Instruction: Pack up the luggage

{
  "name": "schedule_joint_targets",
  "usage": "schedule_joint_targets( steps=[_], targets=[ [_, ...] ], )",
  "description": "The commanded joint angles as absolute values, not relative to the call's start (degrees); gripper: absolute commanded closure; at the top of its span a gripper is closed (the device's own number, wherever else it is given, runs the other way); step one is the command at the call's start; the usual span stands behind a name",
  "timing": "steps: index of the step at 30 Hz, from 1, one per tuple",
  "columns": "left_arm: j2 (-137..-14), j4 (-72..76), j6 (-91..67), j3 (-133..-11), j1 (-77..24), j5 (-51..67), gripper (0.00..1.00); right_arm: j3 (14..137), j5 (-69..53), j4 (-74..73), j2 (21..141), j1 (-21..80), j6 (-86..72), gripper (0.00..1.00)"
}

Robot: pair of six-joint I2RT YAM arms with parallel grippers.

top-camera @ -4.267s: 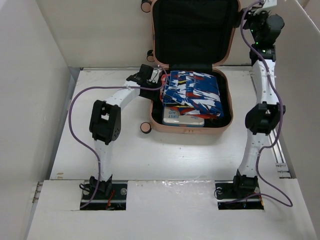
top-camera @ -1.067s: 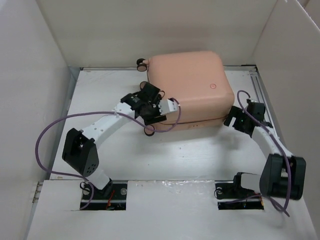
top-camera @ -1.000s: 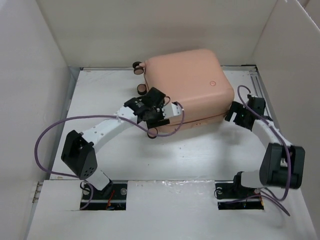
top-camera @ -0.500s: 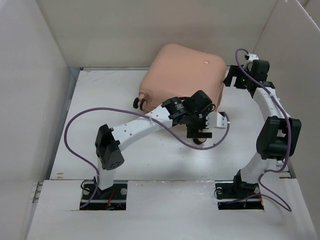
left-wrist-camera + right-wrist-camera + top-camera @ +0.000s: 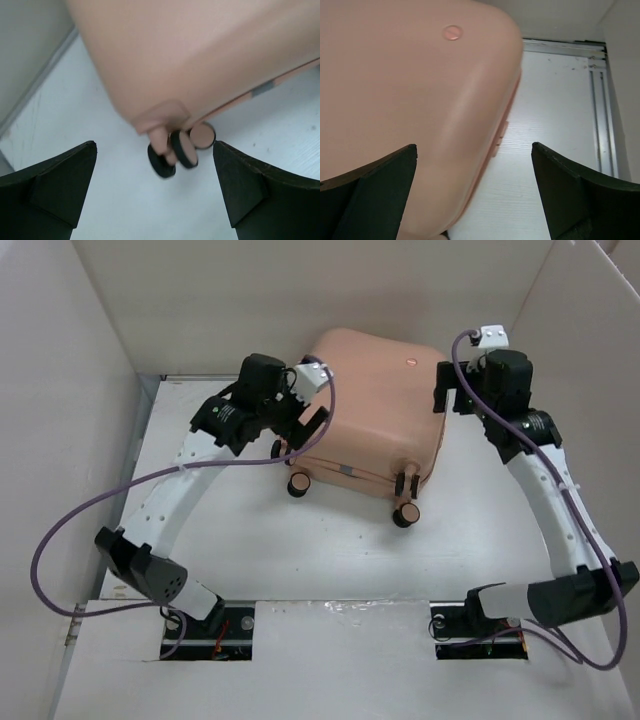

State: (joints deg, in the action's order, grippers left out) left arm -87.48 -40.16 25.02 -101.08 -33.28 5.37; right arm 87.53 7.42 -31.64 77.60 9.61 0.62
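The luggage [image 5: 375, 390], a closed peach-pink hard-shell suitcase, stands at the back middle of the table, its wheels [image 5: 298, 485] toward the near side. My left gripper [image 5: 305, 408] hovers at its left side, open and holding nothing. In the left wrist view the shell [image 5: 200, 50] fills the top and black-and-pink wheels [image 5: 181, 148] sit on the white table between my spread fingers [image 5: 60, 180]. My right gripper [image 5: 446, 392] is open by the case's right upper corner. In the right wrist view the luggage [image 5: 395, 100] reaches between the fingers, and I cannot tell whether they touch it.
White walls close in the table on the left, back and right. A metal rail [image 5: 597, 100] runs along the right wall. Purple cables [image 5: 70, 530] loop off both arms. Bare white table [image 5: 330, 550] lies in front of the case.
The luggage has turned so that its wheels face the near side. My left arm swung from the case's front to its left side and its jaws opened wide. The right gripper came down, open, to the right corner.
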Motion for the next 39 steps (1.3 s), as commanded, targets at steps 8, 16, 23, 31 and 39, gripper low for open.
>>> schedule_joint_targets(
  steps=[8,16,23,31,39],
  targets=[
    [-86.12,-35.61,14.77,-85.00,-23.55,7.91,0.00,73.77,23.99,-39.20,68.74,34.07,-19.14,0.00],
    [-91.85,-34.10,15.12,-82.18,-22.94,12.04,0.33,60.83,18.99,-34.73,65.32,35.86,-25.83,0.00],
    [-90.36,-32.96,17.48,-79.11,-22.94,13.10,1.00,56.51,12.49,-25.23,64.32,29.02,-19.09,0.29],
    [-81.22,-35.86,24.78,-72.35,-34.85,8.46,1.00,62.39,-6.49,-21.45,71.89,17.50,-2.58,0.93],
    [-78.39,-33.84,23.74,-67.67,-55.98,7.46,1.00,78.90,-8.26,-26.18,82.78,13.02,15.02,1.00]
  ],
)
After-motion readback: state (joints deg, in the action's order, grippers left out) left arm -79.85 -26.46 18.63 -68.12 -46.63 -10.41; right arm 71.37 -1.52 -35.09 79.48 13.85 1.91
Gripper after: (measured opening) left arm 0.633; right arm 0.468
